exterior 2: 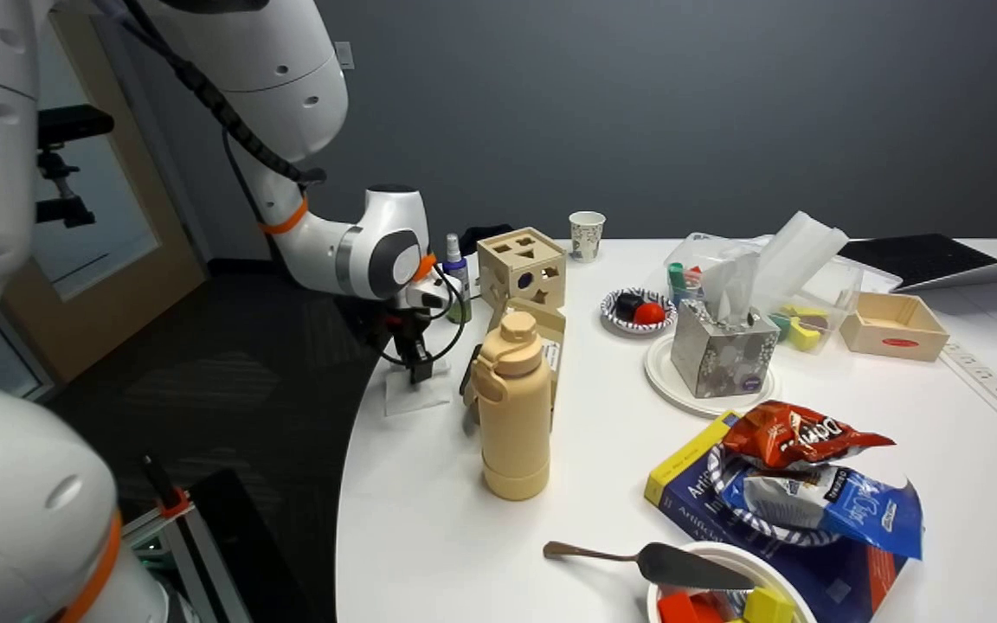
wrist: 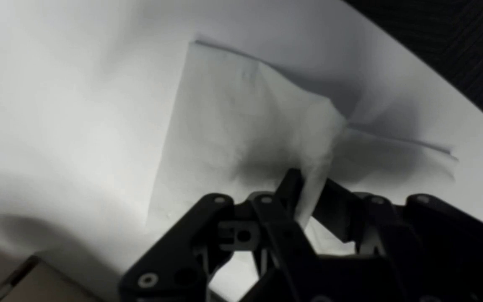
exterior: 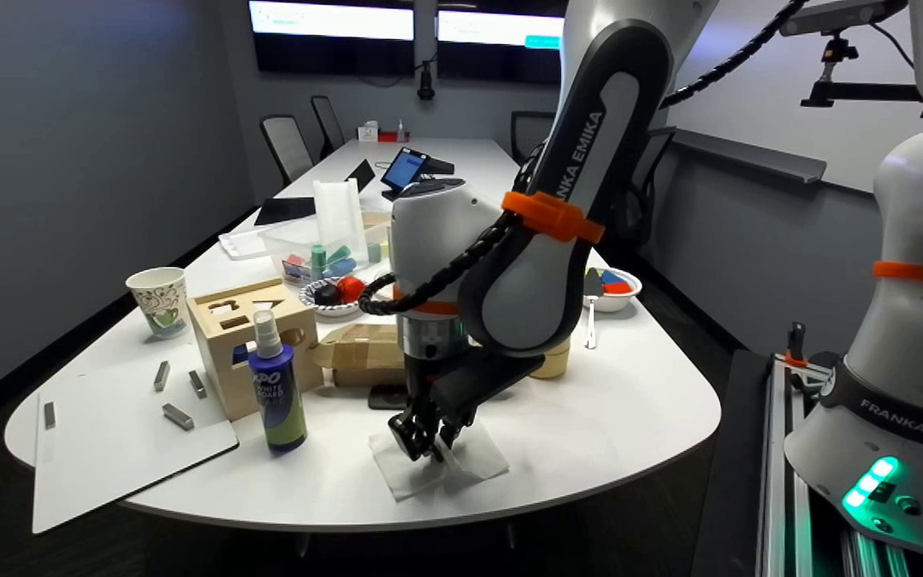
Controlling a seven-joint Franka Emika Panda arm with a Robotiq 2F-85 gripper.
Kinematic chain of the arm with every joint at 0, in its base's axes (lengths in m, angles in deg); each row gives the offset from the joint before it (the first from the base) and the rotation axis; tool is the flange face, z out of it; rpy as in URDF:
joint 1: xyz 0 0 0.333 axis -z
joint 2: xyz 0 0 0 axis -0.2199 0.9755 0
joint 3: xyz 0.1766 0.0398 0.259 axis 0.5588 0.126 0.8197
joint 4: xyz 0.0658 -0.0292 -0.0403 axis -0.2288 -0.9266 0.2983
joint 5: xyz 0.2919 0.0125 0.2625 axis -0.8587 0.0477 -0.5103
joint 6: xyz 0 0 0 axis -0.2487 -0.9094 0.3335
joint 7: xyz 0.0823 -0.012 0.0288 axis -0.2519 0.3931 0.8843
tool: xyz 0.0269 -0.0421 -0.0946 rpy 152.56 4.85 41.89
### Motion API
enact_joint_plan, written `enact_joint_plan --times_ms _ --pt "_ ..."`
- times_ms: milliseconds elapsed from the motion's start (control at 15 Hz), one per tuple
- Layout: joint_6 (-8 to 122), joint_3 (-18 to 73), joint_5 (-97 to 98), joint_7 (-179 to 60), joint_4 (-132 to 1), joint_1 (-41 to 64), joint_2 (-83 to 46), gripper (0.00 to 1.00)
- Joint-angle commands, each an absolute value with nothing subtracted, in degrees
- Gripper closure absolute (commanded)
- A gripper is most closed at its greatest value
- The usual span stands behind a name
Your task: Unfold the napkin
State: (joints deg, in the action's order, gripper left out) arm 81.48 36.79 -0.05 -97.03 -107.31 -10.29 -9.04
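Napkin was lying on the white table, pretty close to the curved edge, with a raised fold of it pinched in the jaws of the gripper. A spray bottle stood upright nearby, just beside the wooden box. Beige flask was standing too, near a cardboard box.

White napkin: part hidden by the gripper, itself cut off by the wrist view's lower edge. Brownish object: cut off and blurred in that view's lower left corner; kind cannot be told. White bowl and laptop: each cut off in an exterior view. Tan bottle: mostly hidden behind the arm in an exterior view. Wall screens, same view: tops cut off, lettering illegible.
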Motion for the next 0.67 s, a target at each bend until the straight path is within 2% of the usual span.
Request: enact_joint_plan --times_ms 0,267,600 --pt "82.36 33.28 0.46 -99.3 -110.15 -12.48 -9.68 0.97" --pt "82.65 31.3 2.86 -99.07 -107.8 -14.22 -8.16 0.97" --pt "83.42 35.5 1.52 -89.88 -105.25 -12.11 -6.72 0.97"
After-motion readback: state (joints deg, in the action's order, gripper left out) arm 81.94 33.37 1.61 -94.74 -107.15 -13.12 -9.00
